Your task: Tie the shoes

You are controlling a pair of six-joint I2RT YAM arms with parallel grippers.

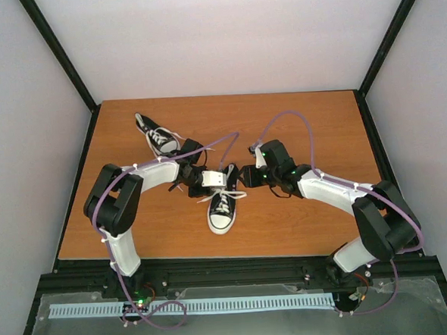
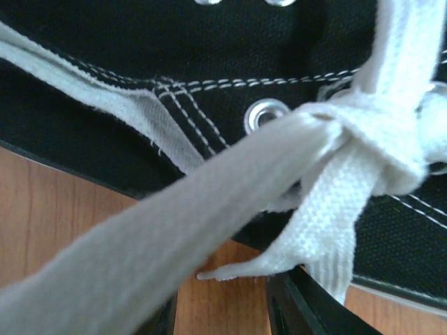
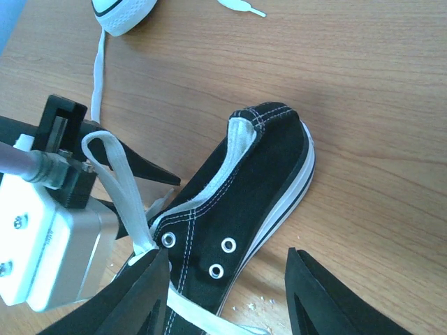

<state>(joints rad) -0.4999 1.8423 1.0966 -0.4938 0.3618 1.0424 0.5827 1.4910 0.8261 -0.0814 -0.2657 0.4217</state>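
A white lace (image 2: 160, 237) fills the lens, running in front of one finger of the left gripper (image 2: 227, 313), not pinched, back to a half knot (image 2: 370, 139) at an eyelet (image 2: 267, 112) of the near sneaker (image 1: 222, 205), which lies in the middle of the table (image 1: 302, 216), the far sneaker (image 1: 157, 137) behind it. The right gripper (image 3: 227, 279) stands fingers apart over that sneaker's side, holding nothing; the lace looks soft, light and apt to slip, so pinch it close to the knot. Only the right wrist view shows the loop (image 3: 115, 164) beside the left gripper; only the top view, both shoes nearly whole
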